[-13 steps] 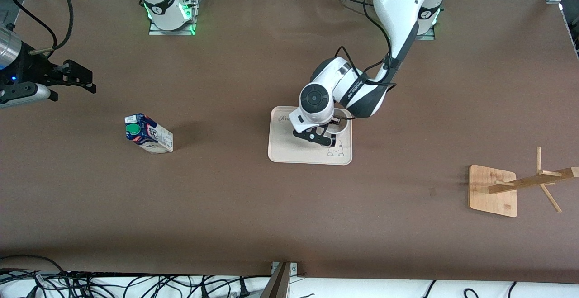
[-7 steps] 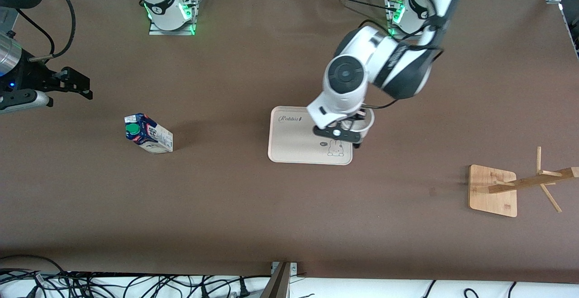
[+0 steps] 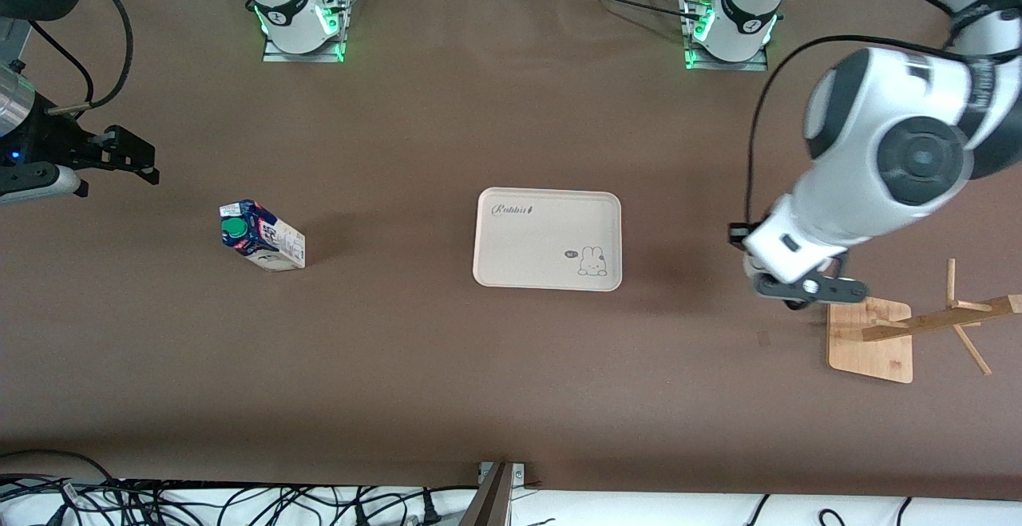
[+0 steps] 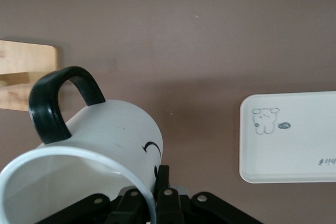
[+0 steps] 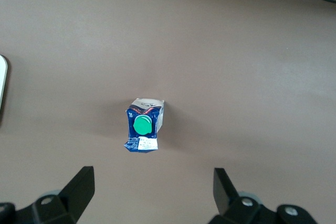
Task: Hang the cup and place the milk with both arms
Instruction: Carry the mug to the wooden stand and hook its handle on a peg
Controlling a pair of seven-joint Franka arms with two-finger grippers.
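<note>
We see left hand (image 3: 806, 290) clamped on cup (image 4: 100, 145) rim beside rack (image 3: 870, 337); right hand (image 5: 152, 192) wide apart, empty, over milk (image 5: 144, 125).

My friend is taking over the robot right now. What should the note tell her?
Left gripper: shut on the cup, up in the air beside the wooden rack.
Right gripper: open, above the milk, holding nothing.
Milk stands on the table toward the right arm's end.
Tray: holds nothing.
Done: cup is off the tray.
Left: hang cup on the rack, put milk on the tray.
</note>
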